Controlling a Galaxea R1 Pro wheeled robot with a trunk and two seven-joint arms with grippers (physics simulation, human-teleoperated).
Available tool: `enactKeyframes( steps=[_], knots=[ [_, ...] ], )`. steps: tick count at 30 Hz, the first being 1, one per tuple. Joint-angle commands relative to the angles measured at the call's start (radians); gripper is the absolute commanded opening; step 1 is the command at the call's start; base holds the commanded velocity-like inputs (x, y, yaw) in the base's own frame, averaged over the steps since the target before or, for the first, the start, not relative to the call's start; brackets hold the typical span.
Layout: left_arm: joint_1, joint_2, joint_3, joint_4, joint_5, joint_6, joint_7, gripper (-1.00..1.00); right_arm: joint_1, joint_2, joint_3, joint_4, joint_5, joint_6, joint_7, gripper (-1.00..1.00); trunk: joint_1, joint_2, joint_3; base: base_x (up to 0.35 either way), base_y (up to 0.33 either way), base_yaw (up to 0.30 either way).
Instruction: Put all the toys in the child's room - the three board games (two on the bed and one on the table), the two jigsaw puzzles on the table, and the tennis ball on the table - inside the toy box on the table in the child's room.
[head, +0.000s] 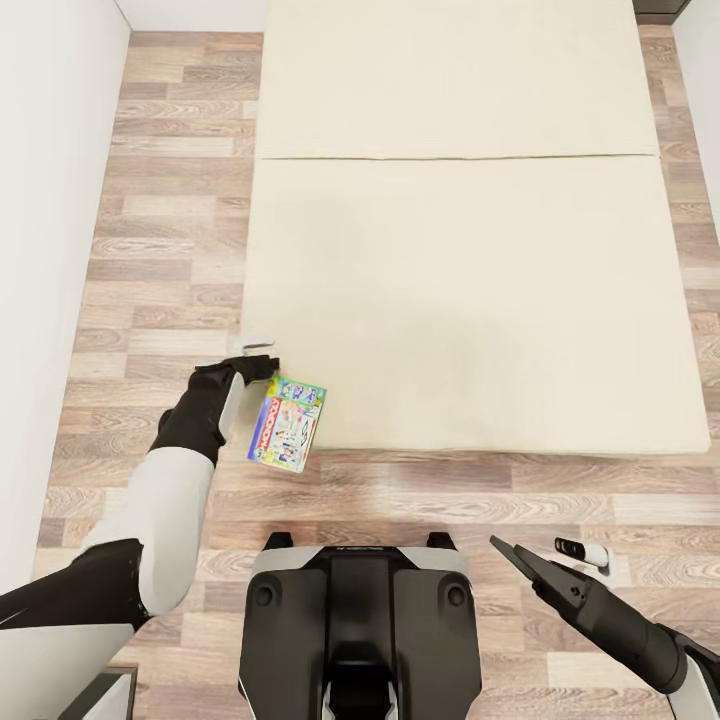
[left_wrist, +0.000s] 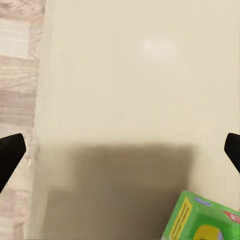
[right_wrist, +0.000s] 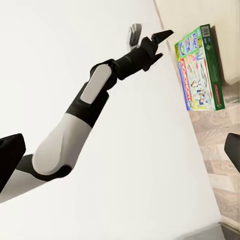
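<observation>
Across the upper part of the head view, the cream bed (head: 470, 290) lies flat, one seam dividing it into a far section and a larger near one, with wood plank floor (head: 160, 200) on three sides and a white wall (head: 50, 200) along the left. At the mattress's near left corner a green-blue board game (head: 288, 423) hangs partly over the edge, its lower end out above the floor. The left arm reaches up to that corner, and the left gripper (head: 256, 359) sits just beside the box's top end, its two dark fingers spread apart; whether either touches the box cannot be told. Its wrist camera looks down on the mattress with a corner of the green box (left_wrist: 202, 219) at the frame's edge. Low at right, the right gripper (head: 552, 553) hovers over the floor well apart from the bed, fingers spread with nothing between them.
</observation>
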Motion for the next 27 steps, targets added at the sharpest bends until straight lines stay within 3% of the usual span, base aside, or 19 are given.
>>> enactKeyframes(
  steps=[1, 4, 7, 11, 15, 16, 19, 20, 22, 23, 27],
  knots=[
    [0.0, 0.002, 0.009, -0.021, -0.009, 0.024, -0.004, 1.0, 0.0, 0.0, 0.0, 0.0, -0.002, 0.007, -0.001, 1.0, 0.001, -0.001, -0.001, 0.0, 0.0, 0.0],
    [0.001, 0.021, 0.039, -0.089, -0.004, 0.096, -0.014, 1.0, 0.0, 0.0, 0.0, 0.001, 0.0, 0.007, -0.006, 1.0, 0.001, -0.001, -0.001, 0.0, 0.0, 0.0],
    [0.001, 0.046, 0.081, -0.147, 0.01, 0.166, -0.068, 1.0, 0.0, 0.0, 0.0, 0.001, 0.001, 0.007, -0.016, 1.0, 0.001, -0.001, -0.001, 0.0, 0.0, 0.0],
    [0.001, 0.096, 0.127, -0.199, 0.024, 0.248, -0.189, 1.0, 0.0, -0.001, -0.001, 0.005, 0.002, 0.006, -0.03, 1.0, 0.001, -0.001, -0.001, 0.0, 0.0, 0.0],
    [0.003, 0.177, 0.154, -0.23, 0.03, 0.312, -0.331, 1.0, 0.0, -0.004, -0.001, 0.013, 0.01, -0.019, -0.041, 1.0, 0.001, -0.001, -0.001, 0.0, 0.0, 0.0],
    [0.005, 0.207, 0.163, -0.234, 0.032, 0.328, -0.373, 1.0, 0.0, -0.005, -0.002, 0.014, 0.011, -0.032, -0.043, 1.0, 0.001, -0.001, -0.001, 0.0, 0.0, 0.0],
    [0.009, 0.254, 0.19, -0.238, 0.033, 0.354, -0.432, 1.0, 0.0, -0.005, -0.002, 0.015, 0.013, -0.045, -0.044, 1.0, 0.001, -0.001, -0.001, 0.0, 0.0, 0.0],
    [0.013, 0.282, 0.218, -0.239, 0.033, 0.37, -0.471, 1.0, 0.0, -0.005, -0.002, 0.016, 0.013, -0.05, -0.045, 1.0, 0.001, -0.001, -0.001, 0.0, 0.0, 0.0],
    [0.022, 0.31, 0.251, -0.239, 0.034, 0.382, -0.511, 1.0, 0.0, -0.005, -0.002, 0.018, 0.015, -0.054, -0.047, 1.0, 0.001, -0.001, -0.001, 0.0, 0.0, 0.0],
    [0.04, 0.336, 0.288, -0.239, 0.033, 0.391, -0.554, 1.0, 0.0, -0.005, -0.002, 0.022, 0.018, -0.056, -0.05, 1.0, 0.001, -0.001, -0.001, 0.0, 0.0, 0.0],
    [0.102, 0.377, 0.357, -0.239, 0.034, 0.401, -0.64, 1.0, 0.0, -0.006, -0.005, 0.037, 0.023, -0.059, -0.054, 1.0, 0.001, -0.001, -0.001, 0.0, 0.0, 0.0]
  ],
)
